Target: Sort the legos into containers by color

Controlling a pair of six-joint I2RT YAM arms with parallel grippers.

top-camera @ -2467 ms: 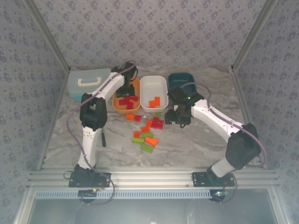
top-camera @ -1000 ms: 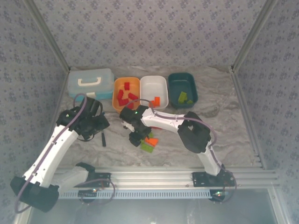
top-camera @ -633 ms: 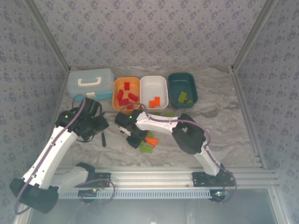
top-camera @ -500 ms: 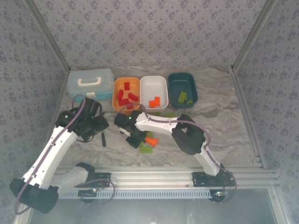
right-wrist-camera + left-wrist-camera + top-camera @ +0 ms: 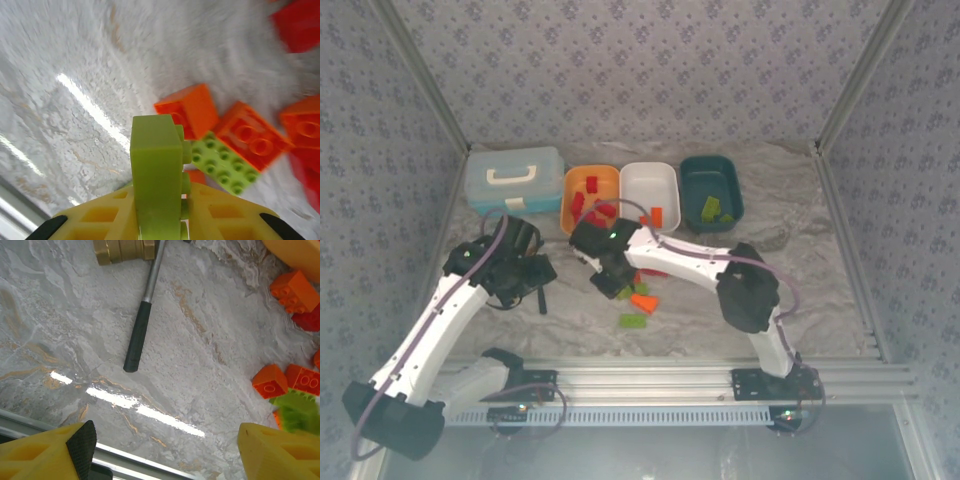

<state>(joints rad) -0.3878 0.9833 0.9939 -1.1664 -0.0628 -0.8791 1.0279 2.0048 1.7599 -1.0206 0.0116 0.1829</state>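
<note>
On the marbled grey table (image 5: pixel 820 290) the right gripper (image 5: pixel 607 277) has just clamped a lime green plastic brick (image 5: pixel 155 165), due for the dark teal plastic tray (image 5: pixel 705 180) at two o'clock. The left gripper (image 5: pixel 170 450) gapes empty.

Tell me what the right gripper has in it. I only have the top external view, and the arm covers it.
Observer: In the right wrist view, the right gripper is shut on a lime green brick, which stands on end between its yellow fingers.
Operator: Any more green below it?
Observer: Yes. A flat lime green brick lies on the table beside orange bricks.
Operator: And the left gripper?
Observer: In the left wrist view, the left gripper is open and holds nothing. The black-handled tool lies on the table ahead of it.
</note>
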